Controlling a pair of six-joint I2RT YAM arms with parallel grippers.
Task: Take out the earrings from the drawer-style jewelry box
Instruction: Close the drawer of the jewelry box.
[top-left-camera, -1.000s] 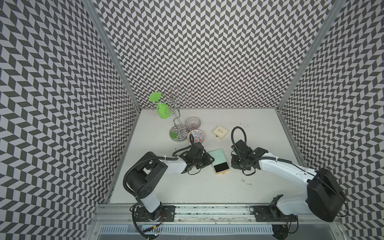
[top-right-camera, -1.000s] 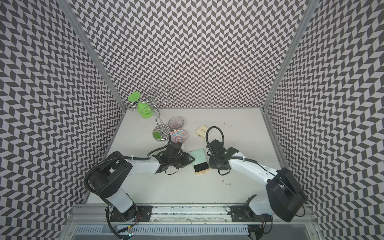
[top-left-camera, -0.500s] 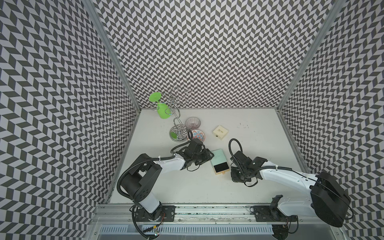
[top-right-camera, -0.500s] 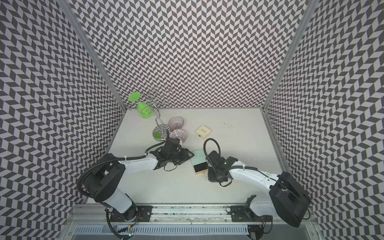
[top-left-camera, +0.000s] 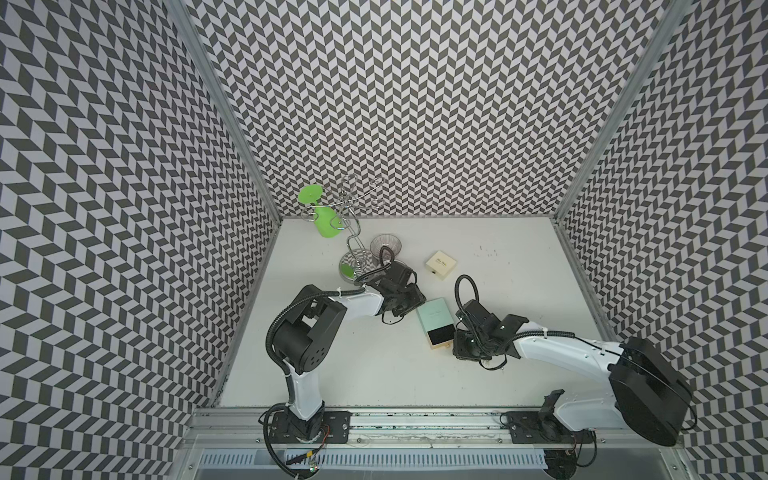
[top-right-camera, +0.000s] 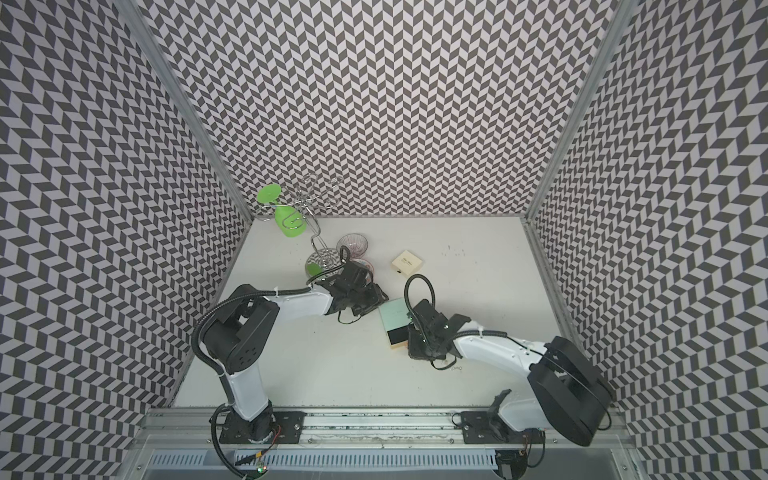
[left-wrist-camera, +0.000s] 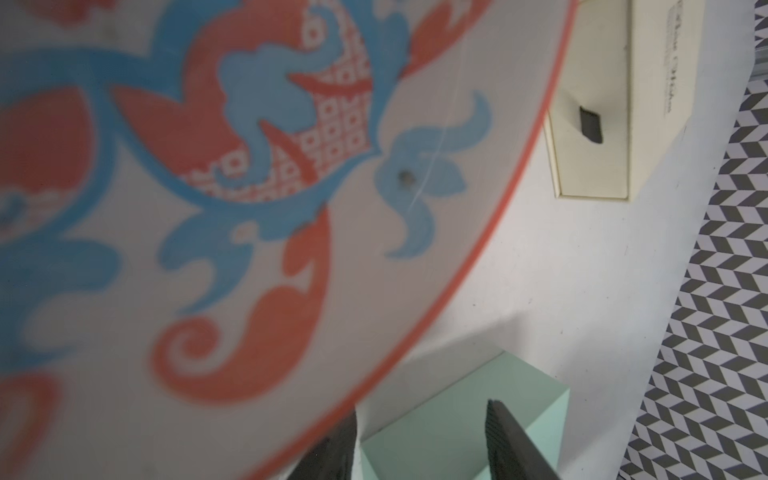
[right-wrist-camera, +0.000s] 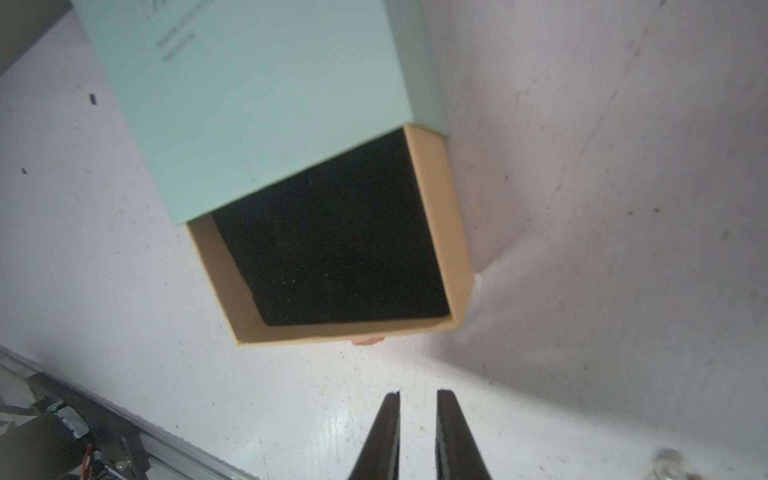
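The drawer-style jewelry box (top-left-camera: 434, 319) (top-right-camera: 395, 321) is a mint sleeve (right-wrist-camera: 257, 104) with its tan drawer (right-wrist-camera: 451, 232) pulled out. Only black foam (right-wrist-camera: 332, 241) shows inside. My right gripper (right-wrist-camera: 418, 394) (top-left-camera: 461, 353) hovers over bare table just past the drawer's end. Its jaws stand a narrow gap apart with nothing between them. My left gripper (left-wrist-camera: 422, 409) (top-left-camera: 415, 301) is open and empty beside the sleeve's far end, at the rim of a patterned dish (left-wrist-camera: 249, 166). An earring (left-wrist-camera: 405, 178), a small bead on thin wire, lies in that dish. Another earring (right-wrist-camera: 669, 461) (top-right-camera: 456, 368) lies blurred on the table by the right arm.
A cream square box (top-left-camera: 440, 264) (left-wrist-camera: 623, 104) sits behind the mint one. At the back left are a glass bowl (top-left-camera: 385, 245) and a wire stand (top-left-camera: 353, 264) holding a green glass (top-left-camera: 324, 216). Patterned walls close in three sides.
My right gripper moved from beside the box toward the front, to the drawer's end, and narrowed. My left gripper opened wider and shifted slightly back toward the dish.
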